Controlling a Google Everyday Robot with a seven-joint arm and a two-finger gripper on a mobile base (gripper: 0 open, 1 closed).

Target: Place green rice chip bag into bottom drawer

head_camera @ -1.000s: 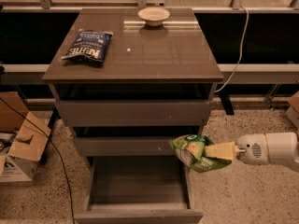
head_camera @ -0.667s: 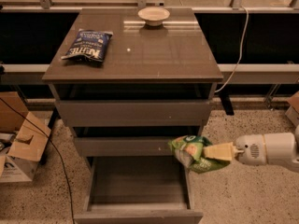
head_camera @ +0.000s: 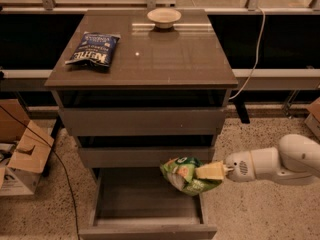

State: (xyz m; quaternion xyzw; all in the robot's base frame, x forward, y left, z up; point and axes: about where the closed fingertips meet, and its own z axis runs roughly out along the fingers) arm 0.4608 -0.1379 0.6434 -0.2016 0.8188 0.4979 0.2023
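Observation:
The green rice chip bag (head_camera: 186, 175) is crinkled and hangs over the right rear part of the open bottom drawer (head_camera: 147, 226). My gripper (head_camera: 209, 172) reaches in from the right on a white arm and is shut on the bag's right side, holding it just above the drawer. The drawer is pulled out toward the front, its dark tray showing nothing inside. The two drawers above it are closed.
A dark blue chip bag (head_camera: 93, 51) lies on the cabinet top (head_camera: 165, 59) at the left. A pale bowl (head_camera: 164, 17) stands at the back centre. Cardboard boxes (head_camera: 20, 149) sit on the floor to the left. A white cable (head_camera: 255, 54) hangs at the right.
The gripper and the bag have shifted clearly to the left and down; otherwise nothing has visibly changed.

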